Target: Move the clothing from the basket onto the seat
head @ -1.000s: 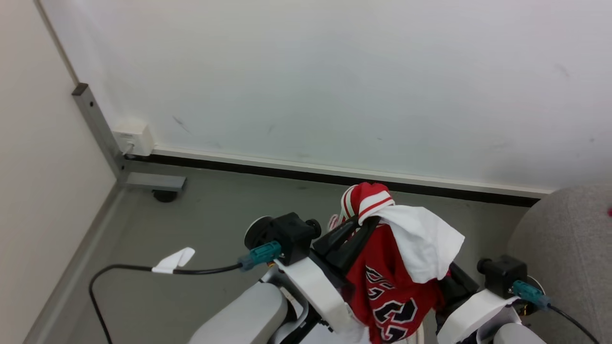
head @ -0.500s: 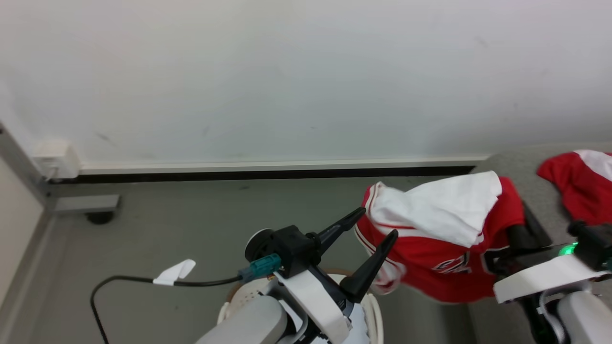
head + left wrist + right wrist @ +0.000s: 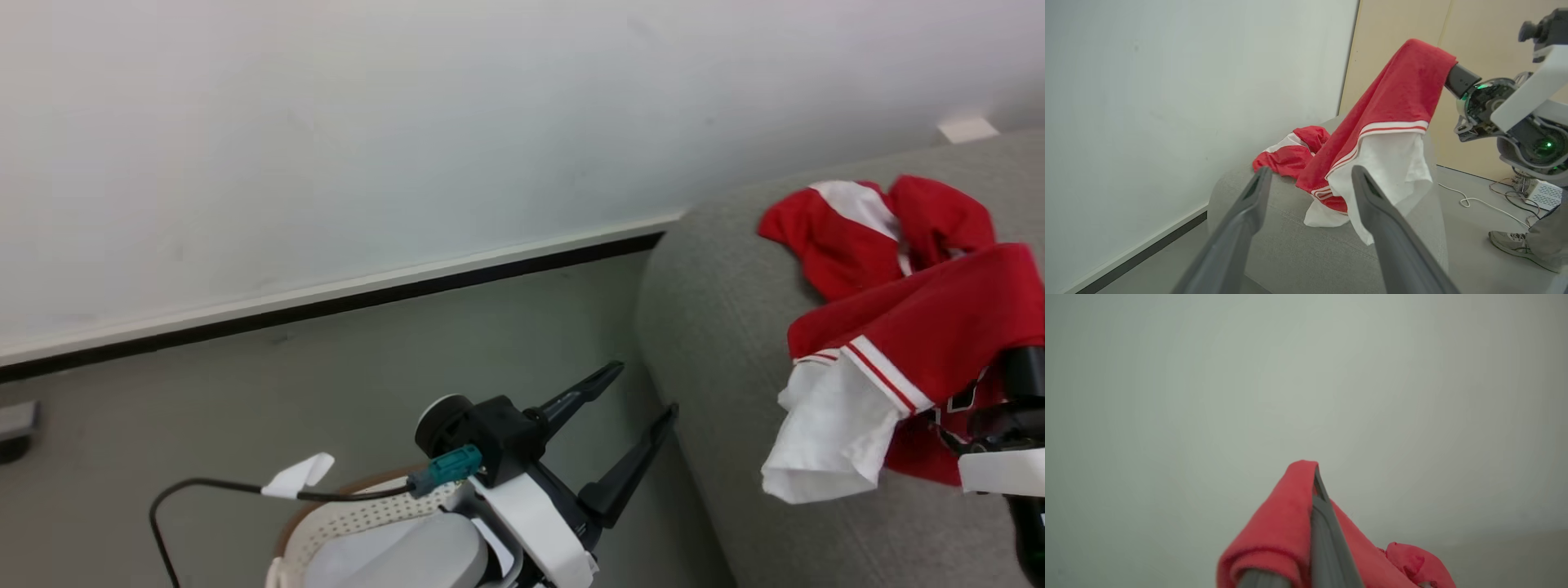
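Where the grey seat [image 3: 718, 343] meets the plain white wall [image 3: 326, 147] and grey floor [image 3: 343, 376], one piece of red-and-white clothing [image 3: 849, 237] lies on top. Another drapes off the right gripper [image 3: 1316, 473], fingers pinched on it and mostly buried in fabric. The left gripper [image 3: 645, 388] is spread wide, holding nothing. The basket [image 3: 359, 514] is cut off at the bottom edge.

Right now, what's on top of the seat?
One red-and-white garment lies on the seat; a second garment hangs over it from the right hand. Upholstery beneath the first is covered.
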Tool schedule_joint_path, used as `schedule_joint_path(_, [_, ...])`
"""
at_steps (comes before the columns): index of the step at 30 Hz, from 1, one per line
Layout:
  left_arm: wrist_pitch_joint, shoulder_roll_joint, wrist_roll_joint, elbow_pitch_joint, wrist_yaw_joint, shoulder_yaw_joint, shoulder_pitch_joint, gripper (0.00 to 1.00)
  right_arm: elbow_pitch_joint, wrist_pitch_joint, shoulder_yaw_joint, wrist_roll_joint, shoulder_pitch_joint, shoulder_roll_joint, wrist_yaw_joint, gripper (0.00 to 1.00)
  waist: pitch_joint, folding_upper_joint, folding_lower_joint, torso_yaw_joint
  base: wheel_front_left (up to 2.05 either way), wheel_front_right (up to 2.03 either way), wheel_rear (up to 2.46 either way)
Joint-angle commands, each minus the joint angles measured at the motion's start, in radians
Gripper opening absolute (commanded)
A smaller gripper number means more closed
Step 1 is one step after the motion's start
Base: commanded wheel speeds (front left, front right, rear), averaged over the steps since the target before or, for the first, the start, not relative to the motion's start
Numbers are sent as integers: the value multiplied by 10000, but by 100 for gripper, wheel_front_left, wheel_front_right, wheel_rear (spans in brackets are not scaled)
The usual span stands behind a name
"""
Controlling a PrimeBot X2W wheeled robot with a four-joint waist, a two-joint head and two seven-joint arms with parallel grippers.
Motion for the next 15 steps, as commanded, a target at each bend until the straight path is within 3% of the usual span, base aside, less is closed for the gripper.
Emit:
schedule_joint_path(1, [-27, 62, 181, 12, -27, -4, 179, 100, -223, 66, -149, -118, 176, -70, -25, 0, 127, -1, 0, -638, 0, 0, 0])
schedule_joint_path(8, [-33, -18, 397, -10, -93, 21, 245, 100, -1002, 466, -823, -254, 794, 111, -25, 0, 247, -1, 0, -1525, 0, 0, 0])
schedule_joint_path(15, [-30, -77, 623, 3, -179, 163, 323, 100, -1394, 727, -1015, -385, 1191, 289, -25, 0, 385, -1, 0, -1899, 0, 0, 0])
